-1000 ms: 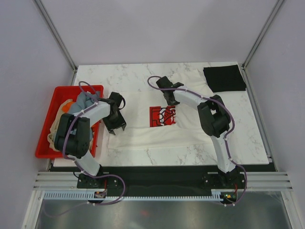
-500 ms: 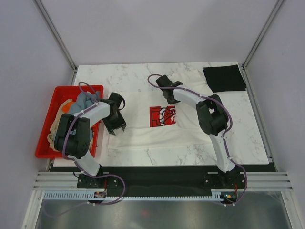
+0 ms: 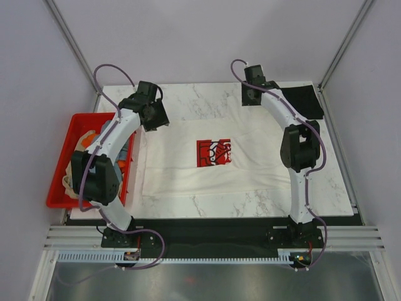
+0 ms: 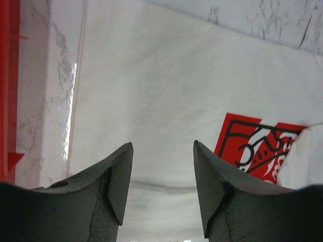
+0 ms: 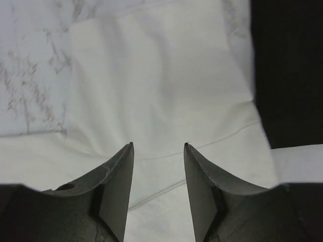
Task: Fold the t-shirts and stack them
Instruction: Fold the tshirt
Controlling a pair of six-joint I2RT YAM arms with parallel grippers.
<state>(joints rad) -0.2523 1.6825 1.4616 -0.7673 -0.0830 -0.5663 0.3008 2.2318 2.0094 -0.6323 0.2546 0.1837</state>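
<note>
A cream-white t-shirt [image 3: 188, 169] with a red chest print [image 3: 213, 152] lies spread flat on the marble table. My left gripper [image 3: 153, 116] hovers open and empty over its far left corner. In the left wrist view my left gripper [image 4: 163, 143] has cream cloth [image 4: 151, 75] below it and the print [image 4: 252, 146] to the right. My right gripper [image 3: 252, 97] hovers open and empty over the shirt's far right part. In the right wrist view my right gripper [image 5: 158, 144] is above cream cloth [image 5: 161, 75], beside a folded black t-shirt [image 5: 287, 70]. That black shirt [image 3: 304, 103] lies at the table's far right corner.
A red plastic crate [image 3: 62, 204] stands at the table's left edge, holding grey-blue, orange and tan cloth [image 3: 74, 175]. Its red wall shows in the left wrist view [image 4: 7, 101]. Bare marble [image 3: 200, 100] lies beyond the shirt, and metal frame posts rise at the back corners.
Both arms have swung away from the shirt's middle to the far side: the left gripper to the far left corner, the right gripper to the far right by the black shirt.
</note>
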